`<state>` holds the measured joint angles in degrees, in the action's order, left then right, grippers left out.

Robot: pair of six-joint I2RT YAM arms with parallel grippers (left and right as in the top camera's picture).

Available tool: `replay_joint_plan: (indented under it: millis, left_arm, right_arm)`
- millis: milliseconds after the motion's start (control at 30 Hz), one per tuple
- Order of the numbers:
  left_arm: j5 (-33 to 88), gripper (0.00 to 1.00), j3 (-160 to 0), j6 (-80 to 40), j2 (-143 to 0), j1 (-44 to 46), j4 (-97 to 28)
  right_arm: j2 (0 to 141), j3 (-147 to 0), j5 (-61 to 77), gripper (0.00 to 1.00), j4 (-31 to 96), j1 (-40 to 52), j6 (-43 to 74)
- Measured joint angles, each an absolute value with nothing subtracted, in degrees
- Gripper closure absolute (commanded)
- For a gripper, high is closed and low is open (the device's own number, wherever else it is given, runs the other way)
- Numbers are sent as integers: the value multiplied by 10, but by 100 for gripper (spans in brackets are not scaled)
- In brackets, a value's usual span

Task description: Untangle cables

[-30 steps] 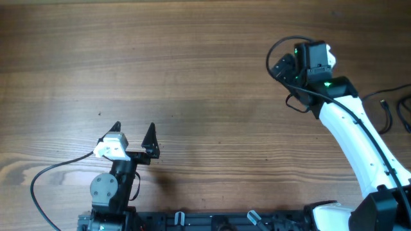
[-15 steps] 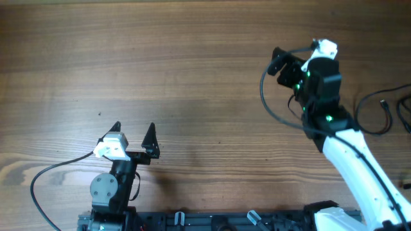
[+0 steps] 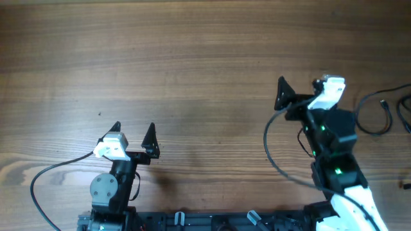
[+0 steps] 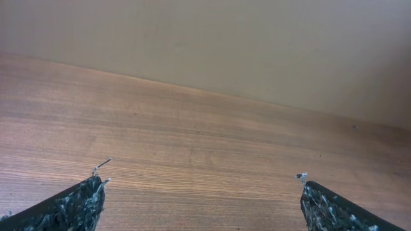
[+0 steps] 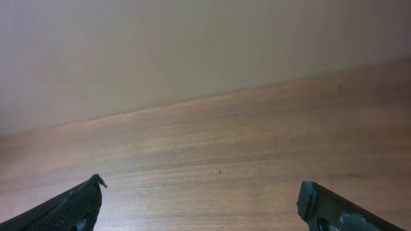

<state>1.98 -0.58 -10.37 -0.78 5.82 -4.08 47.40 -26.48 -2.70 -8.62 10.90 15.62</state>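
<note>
Movement is confined to the right arm: within the last second its gripper (image 3: 305, 88) has swung back from the far right of the tabletop (image 3: 192, 58) toward its base, jaws spread wide and empty. The left gripper (image 3: 133, 128) has not stirred, jaws likewise released. The cables (image 3: 390, 114) lie untouched at the right edge, so untangling seemingly has not begun. The frame cuts them off there, hiding any knot; both wrist views show only wood and a plain grey wall.
</note>
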Motion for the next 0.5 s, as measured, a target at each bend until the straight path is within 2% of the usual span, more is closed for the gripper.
replay_joint_plan:
  millis: [300,500]
  left_arm:
    - [20,0,-6,-104,-8,58,-41]
    - [20,0,-6,-104,-8,58,-41]
  right_arm:
    - [336,-250,-19,0,-15,109,88]
    - [278,-227,-19,0,-36,99,74]
